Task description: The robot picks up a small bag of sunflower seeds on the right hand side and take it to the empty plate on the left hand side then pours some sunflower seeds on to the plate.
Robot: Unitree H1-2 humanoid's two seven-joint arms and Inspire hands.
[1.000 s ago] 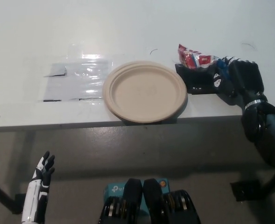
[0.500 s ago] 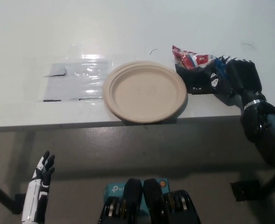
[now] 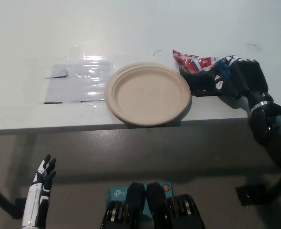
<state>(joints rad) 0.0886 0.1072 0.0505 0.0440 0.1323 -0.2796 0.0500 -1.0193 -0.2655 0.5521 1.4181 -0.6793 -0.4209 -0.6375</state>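
A small red and white bag of sunflower seeds (image 3: 193,62) sits in my black right hand (image 3: 226,81), which is shut on it just above the white table, right of the plate. The bag's red end points left toward the rim of the plate. A round beige paper plate (image 3: 148,93) lies bare on the table near its front edge. My white left hand (image 3: 40,193) hangs low at the lower left, below the table edge, fingers apart and holding nothing.
A clear plastic sheet (image 3: 78,82) with dark corners lies flat on the white table (image 3: 130,28) left of the plate. The table's front edge (image 3: 83,128) runs across the picture, with grey floor below it.
My right hand has carried the bag a little to the left, closer to the plate's right rim. The left hand has stayed still.
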